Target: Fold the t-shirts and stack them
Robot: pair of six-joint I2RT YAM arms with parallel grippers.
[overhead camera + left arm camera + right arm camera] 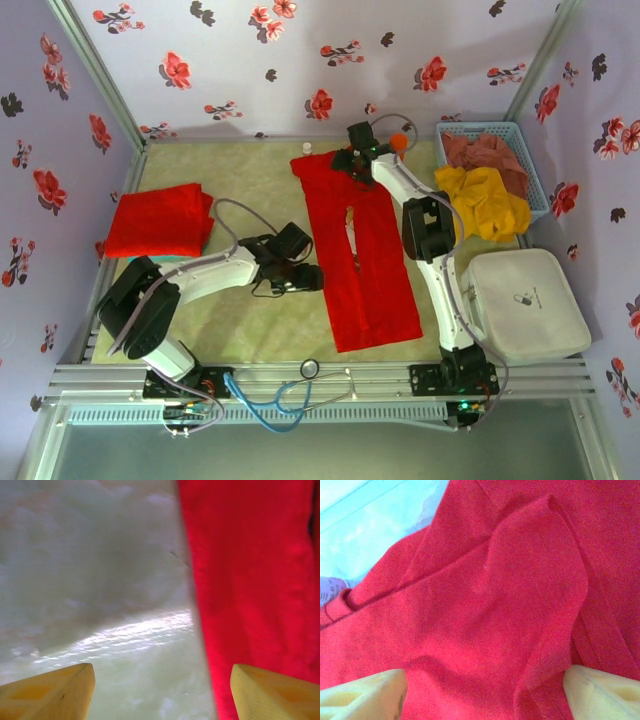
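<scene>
A long red t-shirt [365, 265], folded lengthwise into a narrow strip, is laid out down the middle of the table [250, 330], running from the far edge toward the near rail. A second red t-shirt [160, 220], folded into a flat packet, is placed well apart at the far left of the table. The left gripper [308, 278] is held low at the left edge of the long t-shirt; in its wrist view the fingers [55, 690] are seen spread wide, with the cloth's edge [200, 645] lying between them and nothing pinched. The right gripper [352, 160] is positioned over the far end of the same t-shirt, where part of the cloth is hidden by the arm; its fingers [605, 692] are likewise spread apart, with rumpled red cloth [495, 605] lying between and beyond them. At the far right corner a blue basket [530, 140] is filled with a yellow garment [485, 200] and a dusty-pink garment [485, 155]. A white case [520, 305] is set just beside the right arm. A blue cable [275, 400] and a black ring [310, 368] are seen on the near rail.
</scene>
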